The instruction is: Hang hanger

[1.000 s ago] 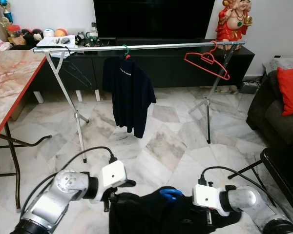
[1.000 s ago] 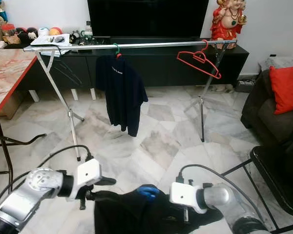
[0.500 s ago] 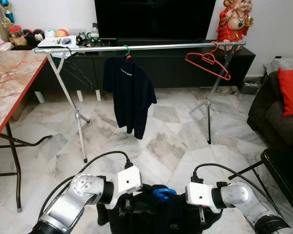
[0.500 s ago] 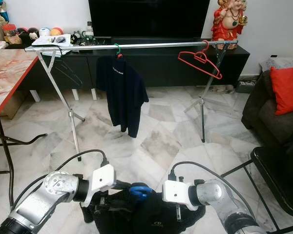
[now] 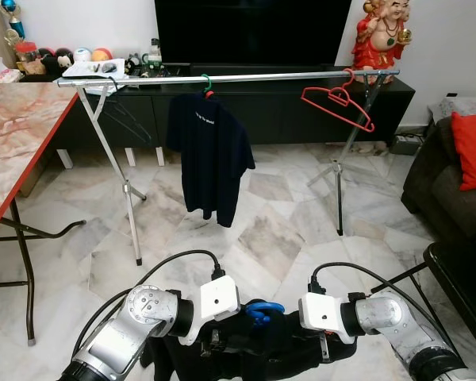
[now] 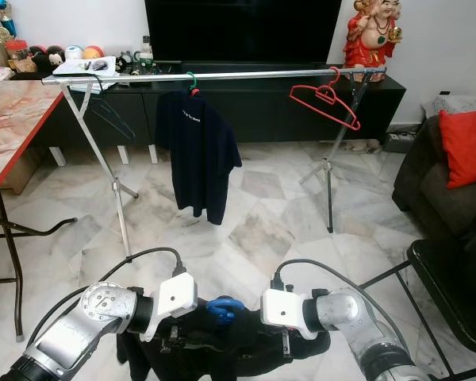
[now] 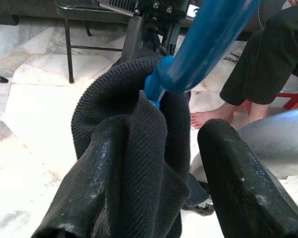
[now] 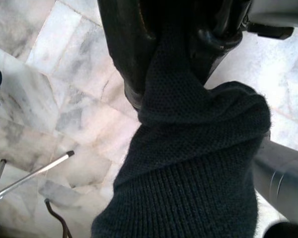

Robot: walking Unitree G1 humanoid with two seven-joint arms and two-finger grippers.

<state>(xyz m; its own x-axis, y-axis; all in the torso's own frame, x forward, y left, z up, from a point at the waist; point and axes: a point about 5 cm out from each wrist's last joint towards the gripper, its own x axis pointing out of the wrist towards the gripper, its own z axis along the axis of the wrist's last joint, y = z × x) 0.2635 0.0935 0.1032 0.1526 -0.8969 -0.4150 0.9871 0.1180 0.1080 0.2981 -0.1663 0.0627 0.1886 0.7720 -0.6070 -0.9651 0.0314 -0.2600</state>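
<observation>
Hanging low in front of the robot, above the marble floor (image 5: 262,230): a blue plastic hanger (image 5: 259,310) carrying a black knitted garment (image 6: 222,349), its blue hook rising between the two arms. Open around the garment's knit at the collar, close beside the hanger's neck: the left claw (image 7: 159,148), both black fingers (image 7: 104,163) set either side of a bunched fold. Pinching a thick fold of the same knit from the other side: the right claw (image 8: 166,64), fingers pressed tight into the fabric. Standing well beyond, across the room: a long silver metal clothes rail (image 5: 222,78) on crossed legs. Hanging from it near the middle: a dark navy short-sleeved shirt (image 5: 210,155) on a green hanger (image 5: 205,81). Dangling tilted near its right end: an empty red plastic hanger (image 5: 337,101). Running along the left edge: a marble-patterned surface (image 5: 16,127) with a red rim. Sitting behind the rail: a low black television cabinet (image 5: 285,103) with a red figurine (image 5: 378,32) on top. Showing at the far right: a dark sofa with a red cushion (image 5: 472,147)
</observation>
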